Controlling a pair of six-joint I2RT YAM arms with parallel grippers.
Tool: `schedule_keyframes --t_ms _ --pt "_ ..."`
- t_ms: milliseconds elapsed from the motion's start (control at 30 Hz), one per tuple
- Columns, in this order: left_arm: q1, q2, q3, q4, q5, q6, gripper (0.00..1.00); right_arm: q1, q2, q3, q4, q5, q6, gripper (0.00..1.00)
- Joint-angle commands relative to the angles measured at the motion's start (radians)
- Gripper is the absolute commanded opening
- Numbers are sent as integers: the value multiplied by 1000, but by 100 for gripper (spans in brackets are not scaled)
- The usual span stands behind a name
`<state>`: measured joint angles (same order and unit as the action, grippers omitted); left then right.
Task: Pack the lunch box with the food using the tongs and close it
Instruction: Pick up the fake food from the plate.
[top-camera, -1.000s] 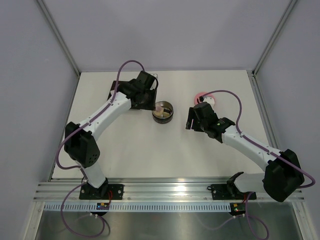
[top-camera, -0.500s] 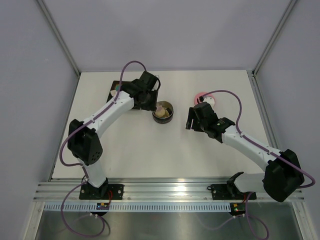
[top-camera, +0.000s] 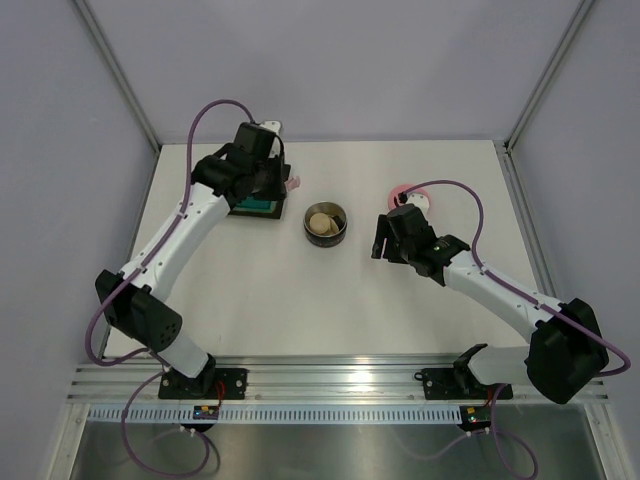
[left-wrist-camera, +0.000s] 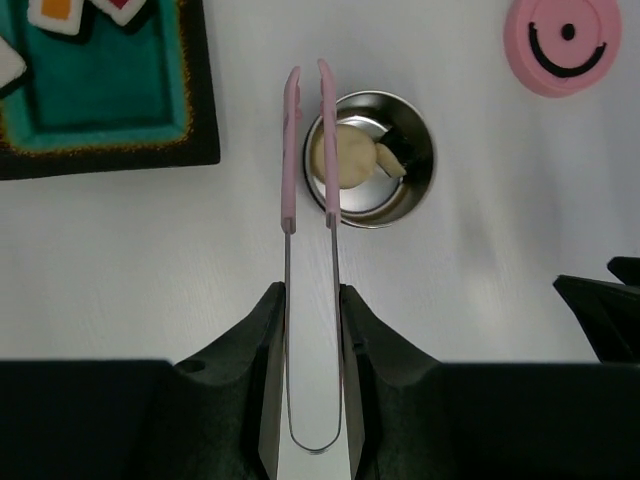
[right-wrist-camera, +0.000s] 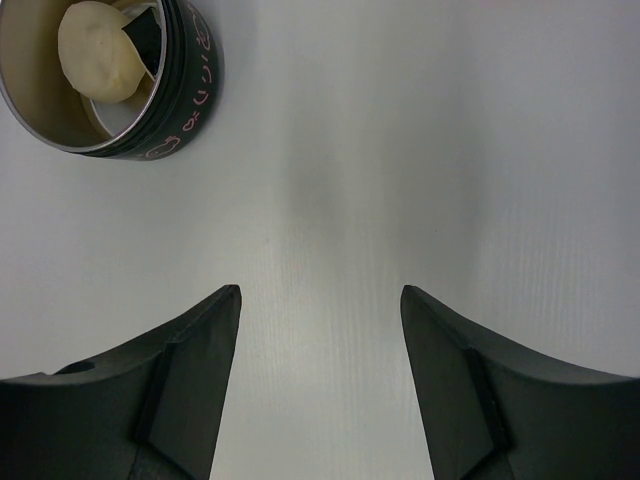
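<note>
From above, the flat black teal-lined tray (top-camera: 258, 207) is mostly covered by the left arm (top-camera: 188, 225) and the round pink lid (top-camera: 408, 189) half hidden; tiny orange-and-white cubes (left-wrist-camera: 55, 12) are clipped in the left wrist view.

Bare table (right-wrist-camera: 330, 150) separates lunch box (right-wrist-camera: 186, 100) from right pincer (right-wrist-camera: 320, 297).

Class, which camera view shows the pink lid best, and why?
Left wrist view: the pink lid is seen from above, almost whole and unobstructed. The top external view shows only a pink sliver of it; the right wrist view shows none.
</note>
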<state>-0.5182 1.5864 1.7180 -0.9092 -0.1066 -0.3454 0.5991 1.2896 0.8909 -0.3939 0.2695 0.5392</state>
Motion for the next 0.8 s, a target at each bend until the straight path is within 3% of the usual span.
schedule_keyframes --t_ms 0,300,767 --pt "142 -29 -78 62 80 -18 0 -2 -22 8 9 8 1 73" --pt "286 4 -136 61 -70 -53 11 -4 -26 -1 12 8 -2 73" --pt "337 121 -144 110 -180 -76 16 -4 -19 3 7 0 -13 73"
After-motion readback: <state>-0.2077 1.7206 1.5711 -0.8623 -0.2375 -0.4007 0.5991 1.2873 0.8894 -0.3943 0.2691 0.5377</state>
